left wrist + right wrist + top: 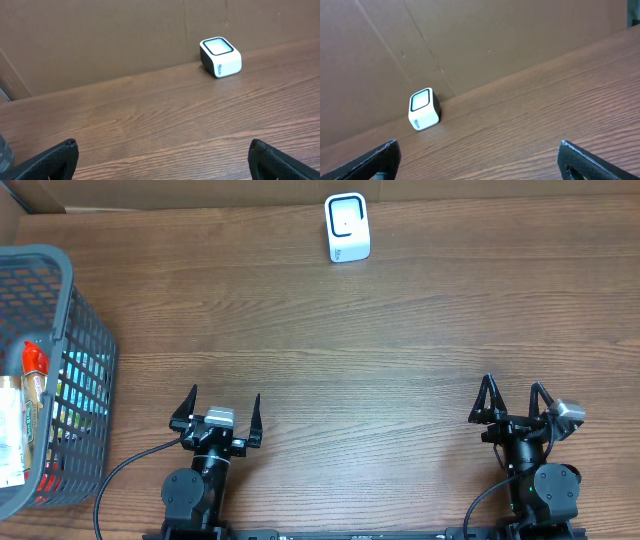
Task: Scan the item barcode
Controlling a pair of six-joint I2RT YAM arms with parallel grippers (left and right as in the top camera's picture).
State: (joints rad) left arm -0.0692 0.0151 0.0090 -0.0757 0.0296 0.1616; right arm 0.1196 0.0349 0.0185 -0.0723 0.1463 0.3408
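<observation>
The wooden table point(350, 340) is seen from above, with both arms parked at its near edge. The left gripper point(224, 394) is placed near and left of centre, and its two dark fingers are spread as wide as they go, with nothing held between them. The right gripper point(512, 385) is placed near and to the right, well apart from the left one; it too is fully spread and nothing is grasped in it.

A grey mesh basket point(88, 370) is set at the left edge of the table, only partly in frame. Packaged items point(35, 360) are piled inside it, among them one with a red top and a paler packet beside it. No barcode can be made out on them. The basket is left of the left gripper and is not touched by it.

A small white scanner point(347, 227), with a dark-framed window on its upper face, is stood at the far side of the table, roughly centred and close to the brown cardboard wall point(100, 40).

In the left wrist view, bare wood is seen between the fingertips of the left gripper point(162, 150), and the scanner point(220, 57) is seen far and to the right. In the right wrist view, only wood lies within the right gripper point(479, 147), with the scanner point(424, 109) far and to the left.
</observation>
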